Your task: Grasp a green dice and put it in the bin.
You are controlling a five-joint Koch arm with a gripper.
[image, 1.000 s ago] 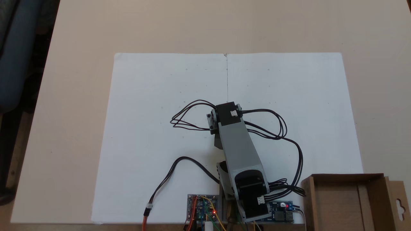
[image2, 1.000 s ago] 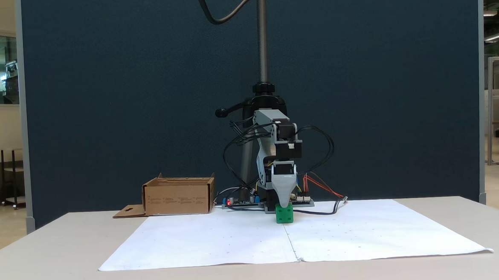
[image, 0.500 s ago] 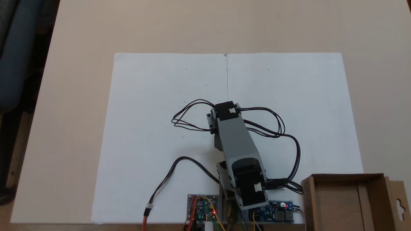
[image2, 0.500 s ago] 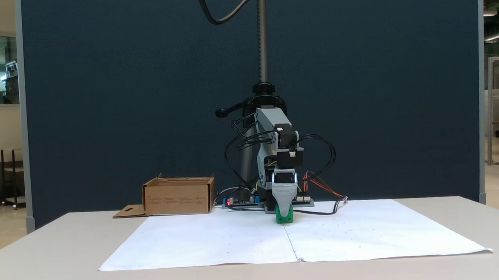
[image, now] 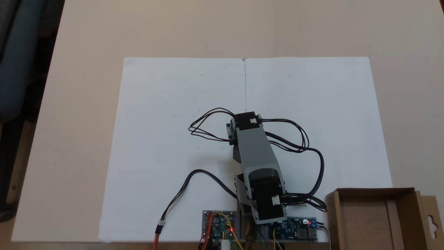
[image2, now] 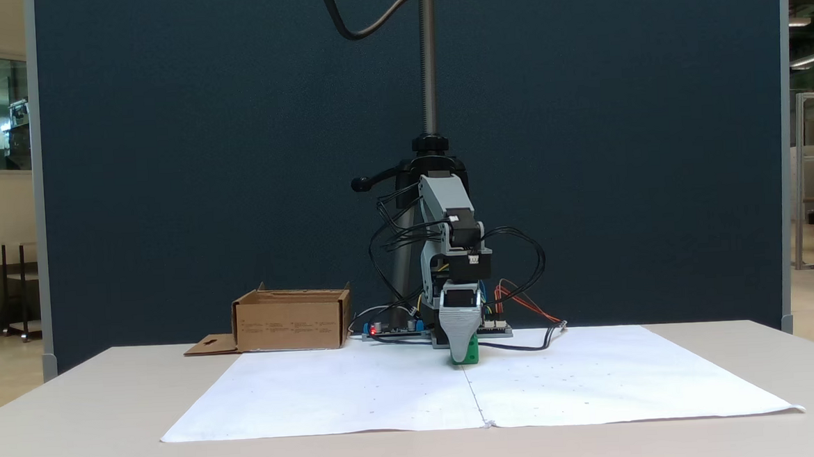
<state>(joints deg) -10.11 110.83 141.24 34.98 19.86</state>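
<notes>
- Seen from the front of the table, the bin point(image2: 292, 320) stands at the far left, well apart from the arm: a low brown cardboard box with its flap lying flat on the table toward the left. Faint rows of dark print run along its front wall; too small to read.
- From above, the same bin point(image: 374, 218) sits at the lower right corner, its floor bare, the hang-hole cutout showing in the flap at the right edge.
- White paper sheet point(image2: 360, 391) covers the middle of the table point(image2: 75, 413); a seam runs down its centre.
- At centre in the front view, the gripper point(image2: 463, 351) points straight down, its grey front jaw reaching almost to the paper.
- Green dice point(image2: 472, 354) rests on the paper directly under and behind that jaw; only a sliver of green shows at the jaw's right side and lower edge.
- One jaw hides the other from this side, so I cannot tell whether they are spread or pressed on the dice.
- From above, the arm's grey link point(image: 256, 156) covers the gripper and the dice.
- Circuit boards point(image: 218, 224) with red lights lit sit at the arm's base; no legible markings.
- Black cables point(image: 314, 152) loop out to the right of the arm.
</notes>
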